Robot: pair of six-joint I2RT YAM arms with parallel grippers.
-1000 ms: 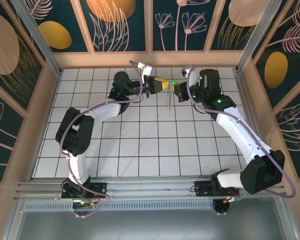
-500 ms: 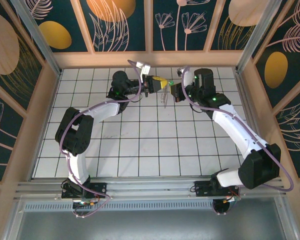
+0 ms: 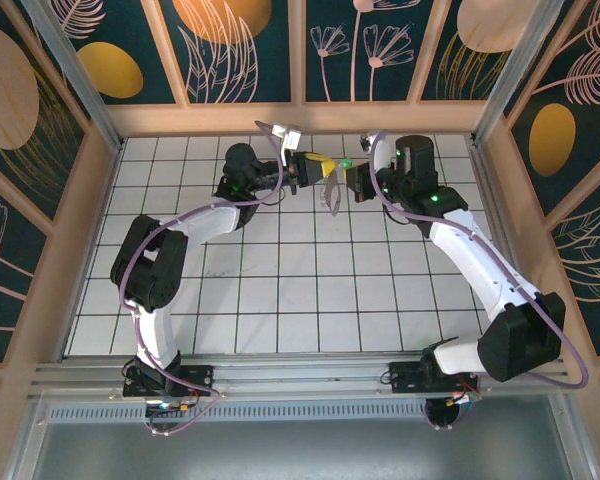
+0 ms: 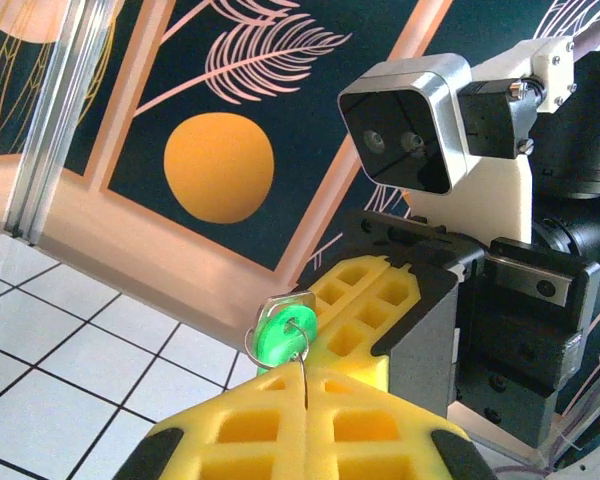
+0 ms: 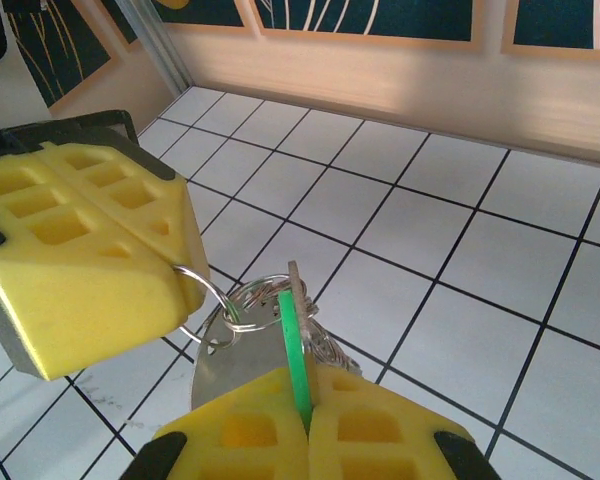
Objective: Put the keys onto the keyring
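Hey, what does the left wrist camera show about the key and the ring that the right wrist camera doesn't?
Left wrist: the key with its green head face-on, keyring wire apparently through its hole, and the right arm's camera above. Right wrist: that head edge-on in the right gripper's shut fingers, with ring coils and a flat silver piece beside it. Both: the left gripper shut on the keyring, and both pairs of yellow fingers nearly meeting.

Right end effector (image 5: 305,408) clamps key (image 5: 295,340) beside keyring (image 5: 242,300)
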